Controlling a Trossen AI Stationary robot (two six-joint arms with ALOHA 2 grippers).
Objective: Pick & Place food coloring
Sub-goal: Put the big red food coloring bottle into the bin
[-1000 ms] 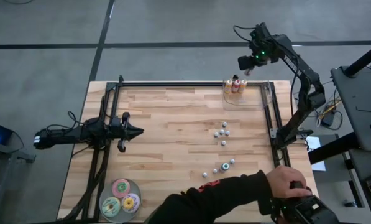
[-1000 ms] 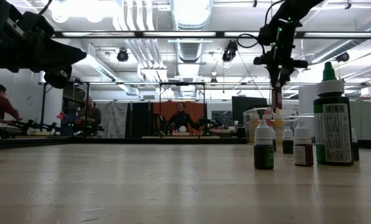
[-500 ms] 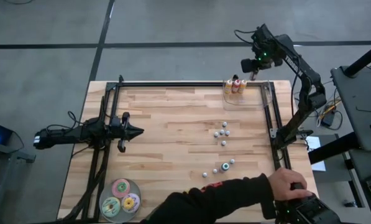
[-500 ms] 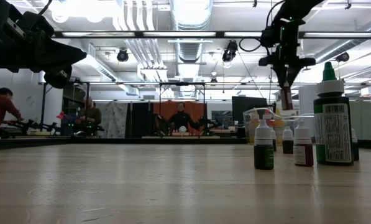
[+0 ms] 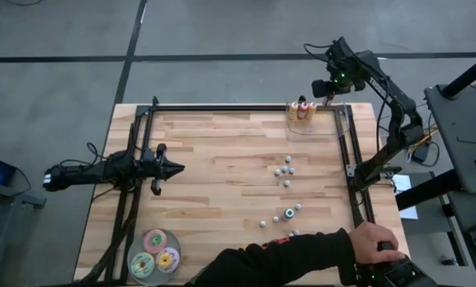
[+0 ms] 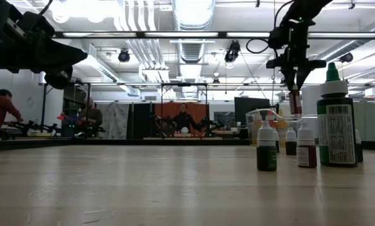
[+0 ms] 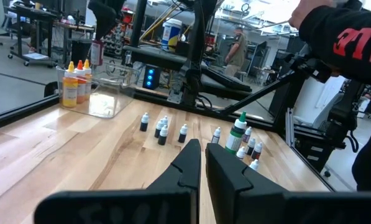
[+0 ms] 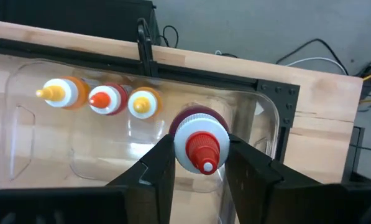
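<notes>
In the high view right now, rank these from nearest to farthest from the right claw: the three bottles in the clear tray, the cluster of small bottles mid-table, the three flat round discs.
1. The three orange and red bottles in the clear tray, at the table's far edge, just beside the right claw.
2. The cluster of small pale-capped bottles, mid-table, right of centre.
3. The three flat round pink, green and yellow discs, near-left corner.

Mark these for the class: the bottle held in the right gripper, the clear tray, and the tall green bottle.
held bottle [image 8: 199, 144], right wrist view, on its white cap.
clear tray [image 8: 267, 127], right wrist view, on its rim.
tall green bottle [image 6: 336, 132], low view, on its label.
</notes>
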